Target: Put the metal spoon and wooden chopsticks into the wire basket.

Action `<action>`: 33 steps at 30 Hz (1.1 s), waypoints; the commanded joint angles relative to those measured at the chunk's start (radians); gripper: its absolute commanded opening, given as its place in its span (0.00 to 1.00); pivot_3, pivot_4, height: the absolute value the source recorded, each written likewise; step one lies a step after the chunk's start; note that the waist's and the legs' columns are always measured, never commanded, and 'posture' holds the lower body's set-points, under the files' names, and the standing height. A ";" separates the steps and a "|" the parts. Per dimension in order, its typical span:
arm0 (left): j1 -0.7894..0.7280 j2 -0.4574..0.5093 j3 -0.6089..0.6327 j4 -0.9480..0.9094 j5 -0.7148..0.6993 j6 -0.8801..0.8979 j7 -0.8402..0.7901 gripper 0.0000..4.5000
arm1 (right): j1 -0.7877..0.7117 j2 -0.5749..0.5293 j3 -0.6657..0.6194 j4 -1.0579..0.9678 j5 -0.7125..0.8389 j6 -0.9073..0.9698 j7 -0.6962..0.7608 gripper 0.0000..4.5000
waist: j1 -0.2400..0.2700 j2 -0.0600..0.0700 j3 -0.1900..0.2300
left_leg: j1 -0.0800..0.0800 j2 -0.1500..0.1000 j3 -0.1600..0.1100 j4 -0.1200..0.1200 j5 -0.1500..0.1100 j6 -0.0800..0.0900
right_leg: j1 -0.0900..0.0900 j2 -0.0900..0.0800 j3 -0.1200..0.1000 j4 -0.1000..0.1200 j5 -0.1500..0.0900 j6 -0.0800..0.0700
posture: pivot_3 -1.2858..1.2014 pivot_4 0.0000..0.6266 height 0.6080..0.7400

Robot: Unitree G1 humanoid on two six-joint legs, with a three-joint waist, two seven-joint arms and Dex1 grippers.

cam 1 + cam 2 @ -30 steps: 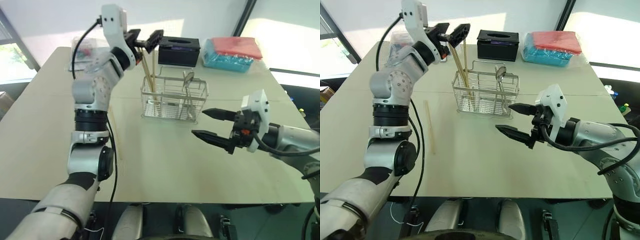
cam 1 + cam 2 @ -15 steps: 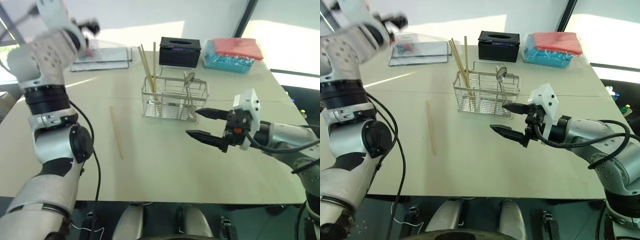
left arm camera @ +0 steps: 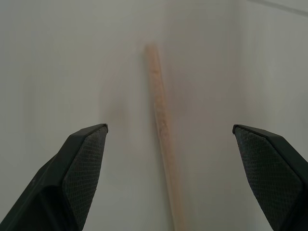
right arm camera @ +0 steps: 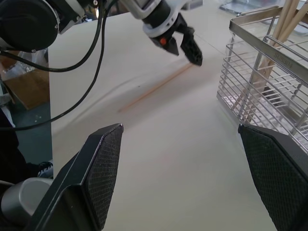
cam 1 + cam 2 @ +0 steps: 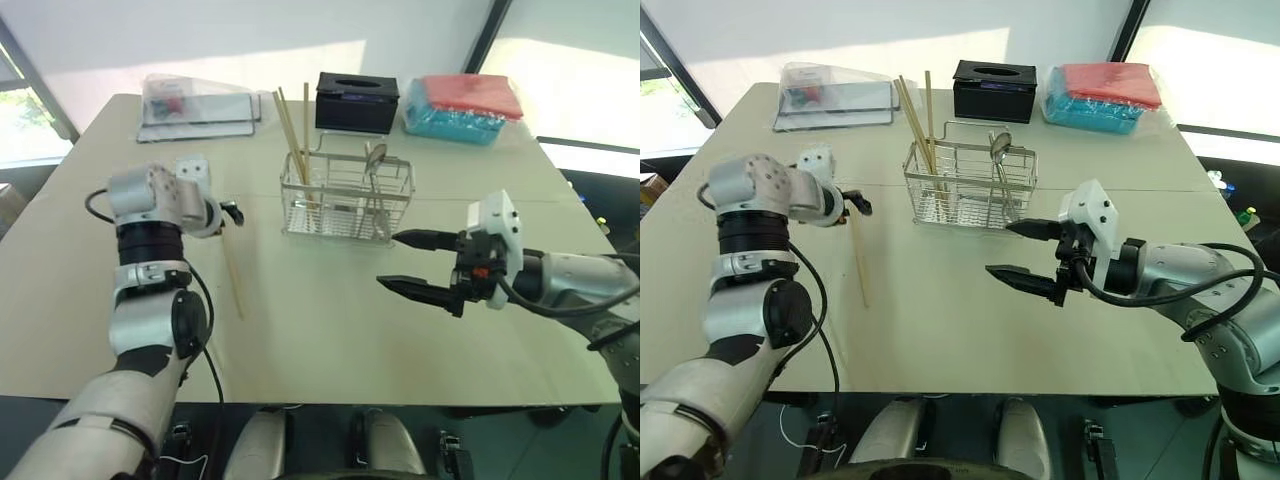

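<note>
Wire basket: stands on the tabletop, toward the far side, near the middle.
Metal spoon: upright in the right-hand part of the basket, bowl end up above the rim.
Chopsticks in basket: three pale sticks stand in the left-hand end, leaning and rising well above the wire.
Loose chopstick: lies flat on the tabletop to the left of the basket, well apart from it, running toward and away from the robot.
Left gripper: above the far end of the loose chopstick, pointing downward; jaws spread wide with nothing between them. In the left wrist view the stick lies between the two fingers, untouched.
Right gripper: in the air in front of the basket's right end, pointing left; jaws wide apart, empty.
Black tissue box: behind the basket.
Red and blue pack: right of the tissue box, at the far edge.
Clear plastic bag: far left part of the tabletop.
</note>
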 commanded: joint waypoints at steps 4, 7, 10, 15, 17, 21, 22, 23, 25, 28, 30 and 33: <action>-0.007 -0.015 -0.006 0.039 0.033 -0.018 -0.011 0.98 | 0.017 0.005 -0.033 -0.046 0.004 -0.019 -0.021 0.88 | 0.002 0.000 0.000 | 0.000 -0.001 0.000 0.000 0.000 0.000 | 0.000 -0.001 0.000 0.000 0.000 0.000 | 0.52 0.24 0.45; -0.018 -0.029 0.008 0.085 0.037 -0.035 -0.011 0.78 | 0.026 0.007 -0.036 -0.057 0.009 -0.018 -0.029 0.88 | 0.004 0.002 -0.002 | 0.000 -0.002 0.000 0.000 0.000 0.000 | 0.001 -0.002 0.000 0.000 0.000 0.000 | 0.52 0.24 0.45; -0.034 -0.040 0.026 0.114 0.045 -0.048 -0.001 0.46 | 0.035 0.005 -0.039 -0.063 0.013 -0.018 -0.029 0.88 | 0.007 0.002 -0.002 | 0.001 -0.002 0.000 0.000 0.000 0.000 | 0.002 -0.003 -0.001 0.000 0.000 0.000 | 0.52 0.24 0.45; -0.054 -0.049 0.065 0.142 0.055 -0.057 0.019 0.01 | 0.035 0.003 -0.045 -0.063 0.024 -0.015 -0.033 0.88 | 0.007 0.002 -0.002 | 0.000 -0.003 0.000 0.000 0.000 0.000 | 0.002 -0.004 -0.001 0.000 0.000 0.000 | 0.52 0.24 0.45; -0.059 -0.049 0.081 0.144 0.057 -0.055 0.028 0.01 | 0.034 0.003 -0.046 -0.061 0.026 -0.015 -0.033 0.88 | 0.006 0.002 -0.002 | 0.000 -0.003 0.000 0.000 0.000 0.000 | 0.002 -0.004 -0.001 0.000 0.000 0.000 | 0.52 0.24 0.45; -0.052 -0.043 0.104 0.122 0.062 -0.072 0.047 0.01 | 0.029 0.006 -0.047 -0.056 0.031 -0.014 -0.036 0.88 | 0.004 0.002 -0.002 | 0.000 -0.003 0.000 0.000 0.000 0.000 | 0.002 -0.004 -0.001 0.000 0.000 0.000 | 0.52 0.24 0.45; -0.050 -0.033 0.096 0.097 0.059 -0.113 0.035 0.01 | 0.029 0.006 -0.046 -0.054 0.030 -0.014 -0.036 0.88 | 0.003 0.002 -0.002 | 0.001 -0.003 0.000 0.000 0.000 0.000 | 0.002 -0.004 -0.001 0.000 0.000 0.000 | 0.52 0.24 0.45; -0.057 -0.017 0.096 0.073 0.053 -0.174 0.018 0.01 | 0.026 0.004 -0.045 -0.051 0.029 -0.015 -0.036 0.88 | 0.003 0.002 -0.002 | 0.001 -0.003 0.000 0.000 0.000 0.000 | 0.002 -0.004 -0.001 0.000 0.000 0.000 | 0.52 0.24 0.45; -0.083 0.021 0.096 0.050 0.044 -0.338 -0.025 0.01 | 0.018 0.001 -0.043 -0.048 0.031 -0.012 -0.037 0.88 | 0.002 0.000 -0.001 | 0.000 -0.003 0.000 0.000 0.000 0.000 | 0.001 -0.004 -0.001 0.000 0.000 0.000 | 0.52 0.24 0.45; -0.128 0.074 0.090 0.052 0.032 -0.572 -0.107 0.01 | 0.013 -0.004 -0.047 -0.044 0.034 -0.008 -0.037 0.88 | 0.000 -0.001 -0.001 | -0.001 -0.002 0.001 0.000 0.003 -0.006 | -0.001 -0.004 -0.001 0.000 0.000 0.000 | 0.52 0.24 0.45; -0.172 0.121 0.092 0.036 0.012 -0.778 -0.201 0.01 | 0.012 -0.008 -0.052 -0.045 0.039 -0.004 -0.037 0.88 | 0.002 -0.001 0.000 | -0.001 -0.001 0.001 -0.001 0.003 -0.006 | -0.001 -0.004 -0.001 -0.001 0.000 0.000 | 0.52 0.24 0.45; -0.223 0.152 0.089 -0.022 -0.043 -0.971 -0.334 0.01 | 0.017 -0.014 -0.061 -0.045 0.045 0.000 -0.034 0.88 | 0.002 -0.001 0.000 | -0.002 -0.002 0.002 0.000 0.003 -0.006 | -0.001 -0.006 -0.001 -0.002 0.000 0.000 | 0.52 0.24 0.45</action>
